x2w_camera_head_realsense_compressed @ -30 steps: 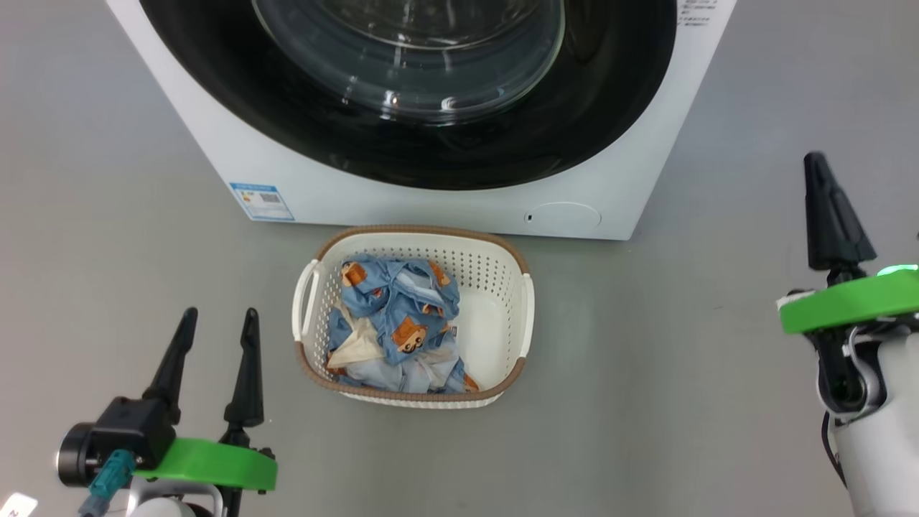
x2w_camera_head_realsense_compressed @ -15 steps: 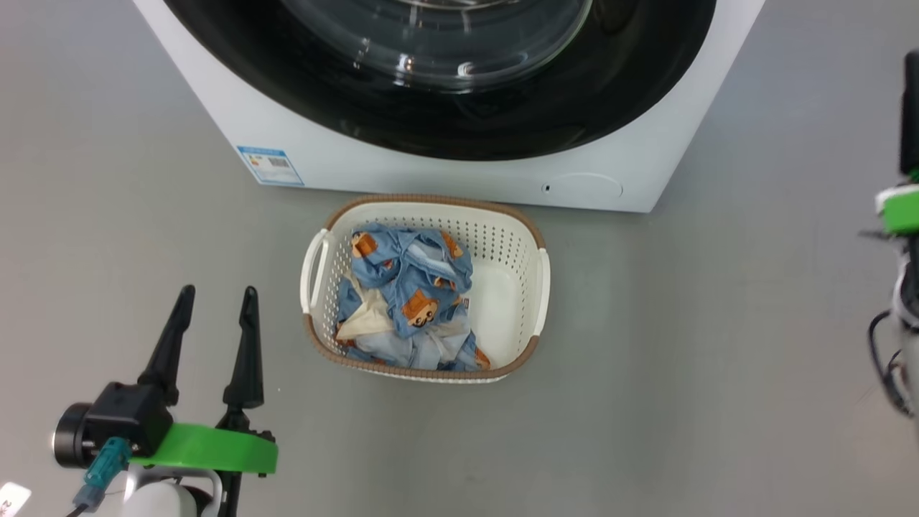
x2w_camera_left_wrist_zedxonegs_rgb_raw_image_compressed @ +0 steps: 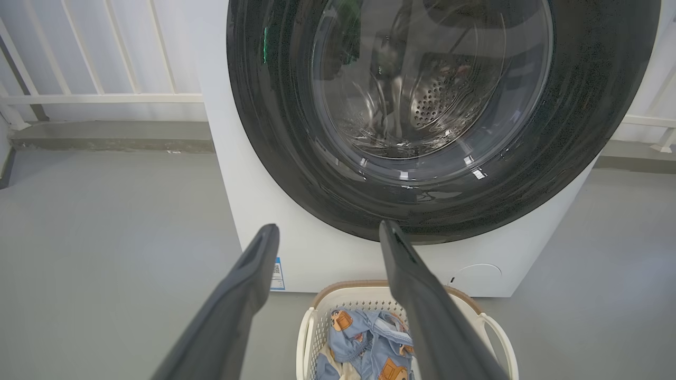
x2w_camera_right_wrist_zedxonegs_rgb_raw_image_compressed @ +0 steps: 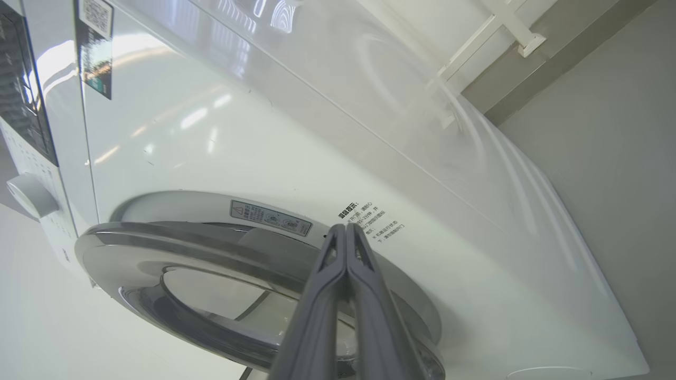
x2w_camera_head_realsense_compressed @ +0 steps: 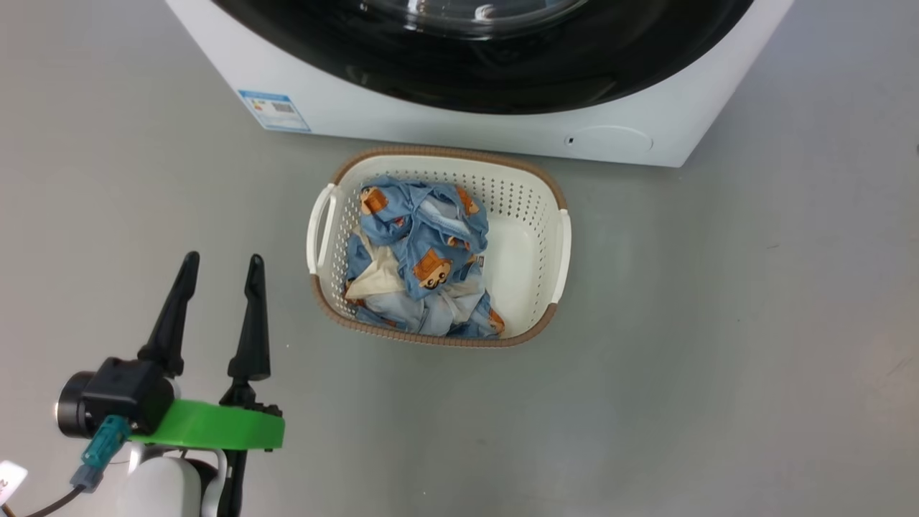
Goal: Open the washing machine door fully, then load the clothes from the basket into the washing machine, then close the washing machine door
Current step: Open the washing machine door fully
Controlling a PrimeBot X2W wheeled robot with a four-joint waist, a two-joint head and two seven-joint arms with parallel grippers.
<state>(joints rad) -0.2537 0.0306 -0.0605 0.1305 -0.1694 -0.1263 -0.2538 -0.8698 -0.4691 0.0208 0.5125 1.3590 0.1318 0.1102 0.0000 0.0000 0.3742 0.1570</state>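
We found the washing machine door (x2w_camera_left_wrist_zedxonegs_rgb_raw_image_compressed: 433, 89) standing ajar at the front of the washing machine (x2w_camera_head_realsense_compressed: 431, 122). The clothes (x2w_camera_head_realsense_compressed: 420, 251) sat heaped in the basket (x2w_camera_head_realsense_compressed: 528, 208) (mostly its left half), on the floor (x2w_camera_head_realsense_compressed: 718, 323) just before the machine. The left hand (x2w_camera_head_realsense_compressed: 222, 257) hovered spread and empty, left of the basket. The right hand (x2w_camera_right_wrist_zedxonegs_rgb_raw_image_compressed: 346, 228), fingers pressed together, pointed at the door's rim.

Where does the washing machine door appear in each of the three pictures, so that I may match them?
Head view: washing machine door along the top edge, cropped.
Left wrist view: door in the upper centre, above the basket.
Right wrist view: door at the lower left, seen edge-on as a silver rim.
Shared landmark: the white front of the washing machine.
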